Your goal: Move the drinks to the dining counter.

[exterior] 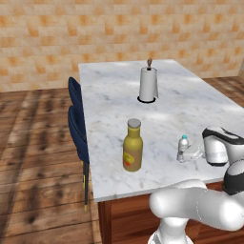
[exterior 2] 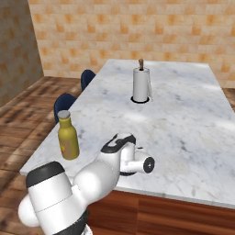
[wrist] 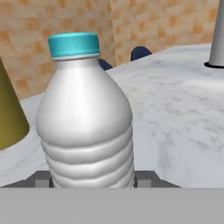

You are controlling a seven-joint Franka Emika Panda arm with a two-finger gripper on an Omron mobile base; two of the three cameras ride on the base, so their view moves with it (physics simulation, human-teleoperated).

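The dining counter is already under both drinks, so the risk lies mostly in the release. If the hand is pulled off sideways w/ the fingers only partly spread, the small water bottle could be dragged or tipped, since it looks light and narrow-based; that is a judgement, not seen. It stands close to the near counter edge in the left base view, so a topple toward the robot could roll it off. The amber bottle stands upright just to the hand's left, near enough to be clipped by a wide swing. The paper towel roll is well ahead of the hand, out of harm. The gripper is closed narrow on the water bottle, low on its ribbed body. Hidden: the fingertips are mostly cut off at the bottom of the hand view; whether the bottle's base sits on the marble or hangs just above cannot be told. In the right base view the hand is blocked by the arm.
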